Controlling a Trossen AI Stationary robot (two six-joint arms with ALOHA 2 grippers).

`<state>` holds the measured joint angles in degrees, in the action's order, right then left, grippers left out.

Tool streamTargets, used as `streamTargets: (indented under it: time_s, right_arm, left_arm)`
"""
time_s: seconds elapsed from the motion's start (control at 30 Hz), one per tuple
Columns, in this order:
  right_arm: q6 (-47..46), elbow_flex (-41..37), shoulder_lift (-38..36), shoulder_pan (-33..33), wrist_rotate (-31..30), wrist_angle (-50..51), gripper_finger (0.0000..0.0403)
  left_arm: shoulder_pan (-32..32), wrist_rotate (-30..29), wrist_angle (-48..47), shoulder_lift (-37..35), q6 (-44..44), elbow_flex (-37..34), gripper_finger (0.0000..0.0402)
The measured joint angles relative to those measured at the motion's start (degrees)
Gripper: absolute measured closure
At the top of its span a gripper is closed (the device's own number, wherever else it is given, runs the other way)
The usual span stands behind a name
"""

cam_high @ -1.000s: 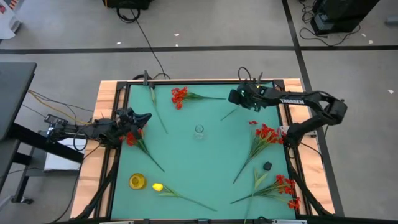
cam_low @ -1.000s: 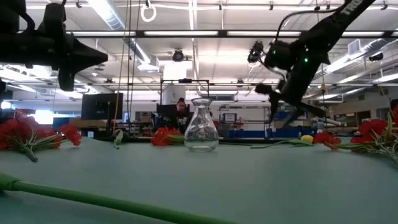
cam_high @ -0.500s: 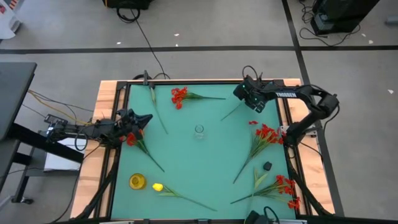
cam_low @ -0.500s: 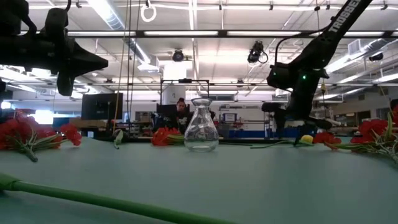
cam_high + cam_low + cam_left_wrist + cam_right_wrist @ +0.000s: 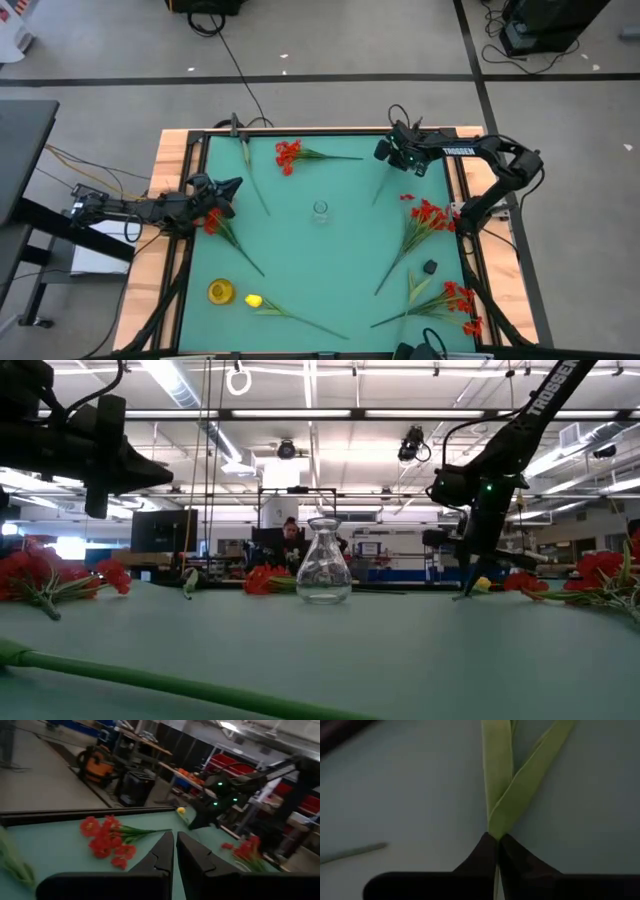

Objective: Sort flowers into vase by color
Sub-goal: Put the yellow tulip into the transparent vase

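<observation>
A clear glass vase (image 5: 320, 211) stands mid-table, also seen in the low view (image 5: 324, 565). My right gripper (image 5: 394, 158) is at the far right of the table, shut on a green-stemmed flower (image 5: 379, 192). That flower's yellow blossom (image 5: 486, 583) shows beside the fingers in the low view. My left gripper (image 5: 226, 188) hovers shut and holding nothing at the left edge, above a red flower (image 5: 212, 223). More red flowers lie at the far side (image 5: 290, 155) and at the right (image 5: 428, 215). My right gripper pinches the flower between its two fingers just where two narrow leaves fork from the stem (image 5: 496, 827). The fingers come from above, pointing down. The stem's free end (image 5: 376, 199) trails toward the table's middle, low over the mat; whether it is lifted clear I cannot tell.
A yellow flower (image 5: 255, 300) and a round yellow thing (image 5: 220, 291) lie near left. Another red bunch (image 5: 460, 298) lies near right, with a small black object (image 5: 430, 267) beside it. A lone green stem (image 5: 252, 175) lies far left. Raised black edges frame the mat.
My right gripper has moved toward the table's far right corner, come down onto the flower and shut on its stem. The stem's free end has swung, so the stem now lies steeper toward the near edge. My left gripper has drifted slightly.
</observation>
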<state>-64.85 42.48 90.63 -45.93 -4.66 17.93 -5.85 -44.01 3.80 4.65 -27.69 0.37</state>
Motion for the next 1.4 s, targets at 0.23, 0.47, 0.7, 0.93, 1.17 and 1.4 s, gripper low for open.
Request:
streamTargets:
  time_s: [0.23, 0.47, 0.7, 0.93, 1.17, 1.4]
  right_arm:
    - [9.41, 0.0, -3.51, 4.72, 0.32, -12.57, 0.0393]
    - [25.33, 0.02, -7.45, 13.73, 1.87, -32.42, 0.0393]
    - [43.68, 0.07, -8.98, 21.64, 11.4, -54.39, 0.0393]
    - [52.79, 2.01, -8.12, 27.89, 15.45, -61.6, 0.0393]
    - [59.35, 3.89, -7.26, 32.09, 16.22, -62.04, 0.0392]
    - [60.48, 3.88, -7.26, 33.19, 15.23, -59.4, 0.0392]
  left_arm:
    - [0.02, -6.02, -0.22, 0.63, -7.96, 0.01, 0.0375]
    - [0.0, -6.01, -0.16, 0.6, -9.04, -0.01, 0.0375]
    - [0.0, -5.77, -0.11, 0.6, -10.8, -0.01, 0.0375]
    - [0.0, -3.17, -0.05, 0.6, -10.87, 0.0, 0.0394]
    - [0.0, 0.35, 0.42, 0.6, -10.68, 0.01, 0.0394]
    - [-0.02, 1.98, 3.28, 0.6, -7.41, 0.04, 0.0393]
